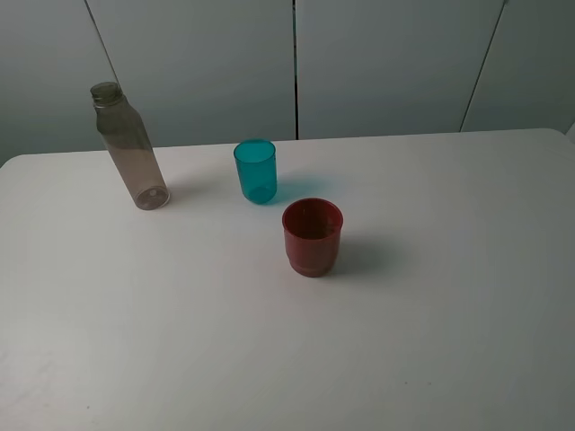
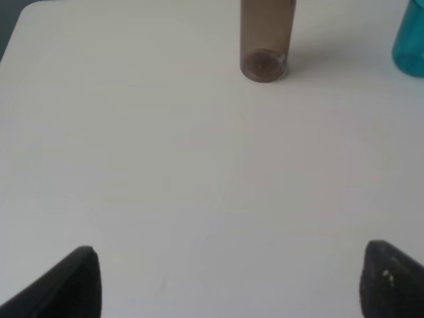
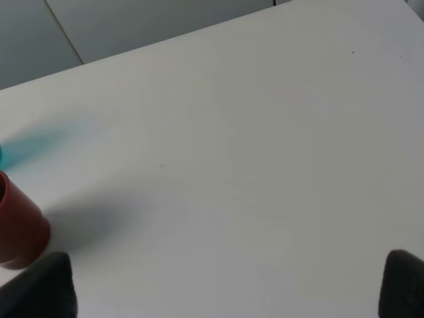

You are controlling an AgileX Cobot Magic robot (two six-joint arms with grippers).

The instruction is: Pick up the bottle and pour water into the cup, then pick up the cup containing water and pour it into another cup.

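From above, nothing is picked yet: the bottle [image 1: 128, 148] stands left on the bench [image 1: 431, 314], the cup [image 1: 256, 171] beside another cup [image 1: 312, 236]. Your left end effector [image 2: 228, 281] gapes empty; reach for the bottle. Your right end effector [image 3: 228, 285] gapes empty too.

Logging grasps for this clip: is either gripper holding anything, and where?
Nothing is held. The left gripper and right gripper both stand open over bare table.

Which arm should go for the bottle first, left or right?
Left. The bottle stands at the table's left, straight ahead of the open left hand. The right hand faces bare table beside the red cup.
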